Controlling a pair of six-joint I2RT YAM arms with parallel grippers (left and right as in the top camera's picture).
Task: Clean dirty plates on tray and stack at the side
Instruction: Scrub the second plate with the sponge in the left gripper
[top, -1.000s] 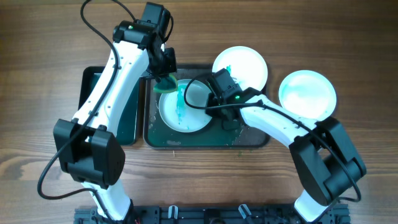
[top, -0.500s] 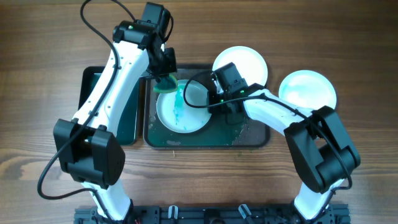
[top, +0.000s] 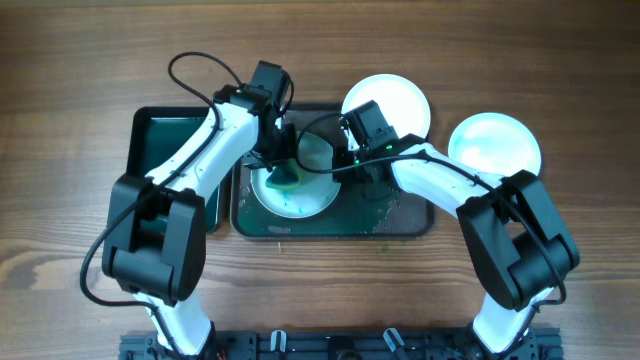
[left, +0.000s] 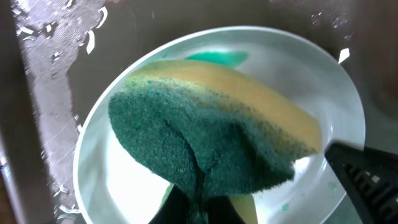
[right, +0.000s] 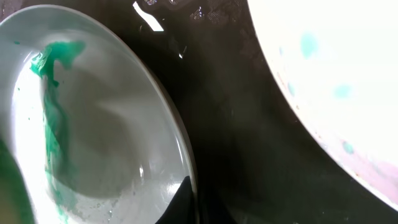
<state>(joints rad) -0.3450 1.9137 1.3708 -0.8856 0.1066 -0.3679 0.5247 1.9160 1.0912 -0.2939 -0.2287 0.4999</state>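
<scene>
A white plate (top: 310, 185) smeared with green lies in the dark tray (top: 400, 225). My left gripper (top: 283, 170) is shut on a green and yellow sponge (top: 284, 178) and presses it onto the plate; the sponge (left: 205, 143) covers much of the plate (left: 336, 93) in the left wrist view. My right gripper (top: 350, 165) is shut on the plate's right rim (right: 186, 162). The green smear (right: 53, 124) shows in the right wrist view.
A second white plate (top: 392, 100) leans on the tray's back right edge. A third white plate (top: 495, 150) lies on the wooden table to the right. A green tray (top: 165, 140) sits left of the dark tray.
My left gripper moved down and right, bringing the sponge onto the middle of the plate over the green streak. My right gripper stayed on the plate's rim.
</scene>
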